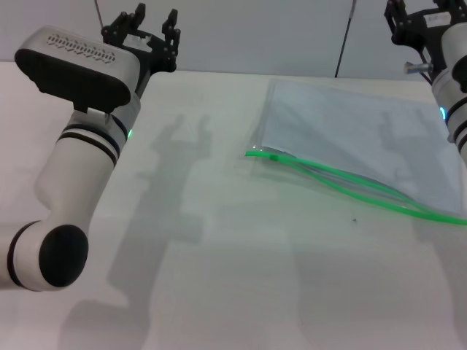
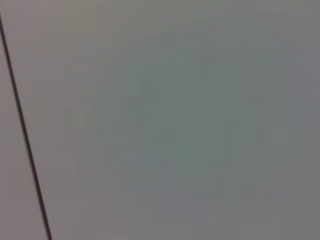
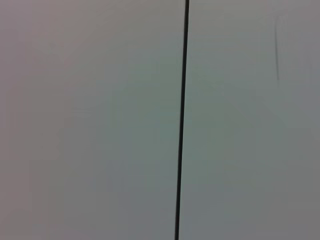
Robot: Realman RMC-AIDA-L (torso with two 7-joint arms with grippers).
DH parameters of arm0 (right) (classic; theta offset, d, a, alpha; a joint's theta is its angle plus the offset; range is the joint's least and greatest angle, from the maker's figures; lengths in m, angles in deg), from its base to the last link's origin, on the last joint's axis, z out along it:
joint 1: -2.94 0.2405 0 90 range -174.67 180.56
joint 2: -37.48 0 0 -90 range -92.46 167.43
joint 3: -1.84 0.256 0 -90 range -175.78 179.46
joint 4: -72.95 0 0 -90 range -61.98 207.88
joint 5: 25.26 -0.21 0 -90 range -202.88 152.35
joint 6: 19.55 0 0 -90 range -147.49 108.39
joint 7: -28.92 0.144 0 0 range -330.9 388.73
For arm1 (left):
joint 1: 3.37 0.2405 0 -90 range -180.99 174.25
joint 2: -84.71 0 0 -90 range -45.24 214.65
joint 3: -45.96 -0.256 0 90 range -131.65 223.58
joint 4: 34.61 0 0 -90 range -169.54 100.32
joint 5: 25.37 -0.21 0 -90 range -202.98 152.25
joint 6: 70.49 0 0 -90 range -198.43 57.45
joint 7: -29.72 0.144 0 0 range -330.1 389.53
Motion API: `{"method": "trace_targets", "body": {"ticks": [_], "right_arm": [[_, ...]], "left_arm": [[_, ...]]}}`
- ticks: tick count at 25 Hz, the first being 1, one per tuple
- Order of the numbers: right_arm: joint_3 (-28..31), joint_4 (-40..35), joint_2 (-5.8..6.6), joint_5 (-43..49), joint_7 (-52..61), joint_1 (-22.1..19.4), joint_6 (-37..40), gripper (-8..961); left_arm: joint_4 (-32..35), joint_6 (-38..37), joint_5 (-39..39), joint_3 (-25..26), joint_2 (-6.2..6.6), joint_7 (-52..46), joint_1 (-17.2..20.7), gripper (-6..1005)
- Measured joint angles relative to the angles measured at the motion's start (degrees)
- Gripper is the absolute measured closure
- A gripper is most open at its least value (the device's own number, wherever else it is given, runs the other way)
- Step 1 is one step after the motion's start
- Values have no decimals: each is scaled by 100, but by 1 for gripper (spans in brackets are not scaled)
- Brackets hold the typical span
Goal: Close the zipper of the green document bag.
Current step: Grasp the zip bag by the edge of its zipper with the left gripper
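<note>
Here's the zipper (image 1: 343,184), a thin bright green strip running along the near edge of the green document bag (image 1: 350,127), and its two tracks are visibly parted, bowing away from each other along the run, so it's open. A small green lump near the strip's left end looks like the slider (image 1: 273,154), though it's too small to be sure. The bag lies flat on the white table (image 1: 219,240), right of centre, its far right end cut off by the picture edge. Judging by the look of it, this pouch is light, thin, floppy and slick, so it will likely skate across the table if the slider is pulled without the bag being pinned; the sensible hold is a pinch on the slider with the other gripper pressing the strip's end down. Up at the back left, the left gripper (image 1: 149,29) hangs well clear, fingers spread apart and empty. The right gripper (image 1: 416,18) sits high at the back right, partly cropped, and I can't tell how its fingers stand. Both wrist views show only blank wall with a dark line.
</note>
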Motion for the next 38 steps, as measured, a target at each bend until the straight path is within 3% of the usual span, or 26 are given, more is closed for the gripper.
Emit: {"method": "trace_targets", "body": {"ticks": [10,19,26,32,38], "right_arm": [[0,49,-3,5,0,-12,1,337],[12,67,5,0,0,-37,1,337],[29,73,6,-1,0,-34,0,337],[47,103,14,-2,0,-67,-1,337],[54,128,15,-11,0,-65,-1,337]], "left_arm": [[-72,119,14,41,0,-2,-42,544],[-62,88,902,48,1,-8,-112,541],[-58,162,990,11,15,280,-126,548],[267,958,1251,36,23,1208,-167,600],[977,2953,1403,592,80,2495,-163,626]]}}
